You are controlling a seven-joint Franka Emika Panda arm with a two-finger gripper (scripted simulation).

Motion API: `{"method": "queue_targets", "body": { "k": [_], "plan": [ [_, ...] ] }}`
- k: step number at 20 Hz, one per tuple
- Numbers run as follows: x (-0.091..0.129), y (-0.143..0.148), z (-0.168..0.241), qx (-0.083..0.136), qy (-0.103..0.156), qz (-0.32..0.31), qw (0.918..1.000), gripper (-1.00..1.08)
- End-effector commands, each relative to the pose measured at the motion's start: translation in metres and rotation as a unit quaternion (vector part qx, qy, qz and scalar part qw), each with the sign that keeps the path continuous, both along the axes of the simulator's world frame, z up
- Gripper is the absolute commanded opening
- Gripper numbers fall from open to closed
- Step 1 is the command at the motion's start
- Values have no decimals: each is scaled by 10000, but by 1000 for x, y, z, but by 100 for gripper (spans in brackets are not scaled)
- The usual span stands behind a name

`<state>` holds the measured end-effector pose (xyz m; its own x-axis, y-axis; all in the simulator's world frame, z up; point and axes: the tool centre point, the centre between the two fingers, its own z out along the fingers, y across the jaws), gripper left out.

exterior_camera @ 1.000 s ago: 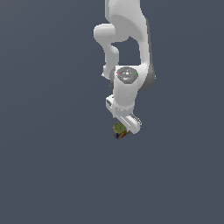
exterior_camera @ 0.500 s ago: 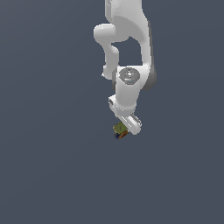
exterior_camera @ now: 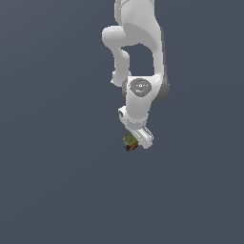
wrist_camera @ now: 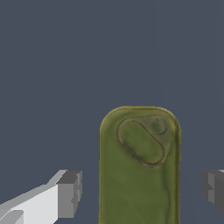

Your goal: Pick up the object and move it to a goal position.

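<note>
The object (exterior_camera: 129,141) is a small can with an olive-green top and a multicoloured label, resting on the dark grey floor just under the white hand. In the wrist view its olive-green top (wrist_camera: 139,166) with an oval pull-tab fills the space between my fingers. My gripper (wrist_camera: 140,192) straddles it and is open: the grey fingertips (wrist_camera: 69,192) stand on either side with a visible gap to the can, touching nothing. From the exterior view the gripper (exterior_camera: 135,142) sits low over the can, and its fingers are mostly hidden by the hand.
A flat, uniform dark grey surface (exterior_camera: 57,181) extends all around. The white arm (exterior_camera: 138,47) rises from the hand toward the top of the exterior view. No other objects show.
The hand has dropped slightly toward the can over the last second. The can has stayed in place.
</note>
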<state>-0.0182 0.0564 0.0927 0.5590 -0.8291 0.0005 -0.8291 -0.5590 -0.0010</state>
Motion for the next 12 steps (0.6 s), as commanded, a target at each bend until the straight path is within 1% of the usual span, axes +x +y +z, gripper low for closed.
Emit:
{"method": "queue_targets", "body": {
  "k": [1,5,9,10,12],
  "plan": [
    [-1,0,-13,-1,6,-7,10000,100],
    [-1,0,-29,-1,6,-14,10000,100],
    [0,0,-34,-1,6,-14,10000,100],
    [0,0,-34,-1,6,-14,10000,-100],
    [0,0,-34,-1,6,-14,10000,-100]
  ]
}}
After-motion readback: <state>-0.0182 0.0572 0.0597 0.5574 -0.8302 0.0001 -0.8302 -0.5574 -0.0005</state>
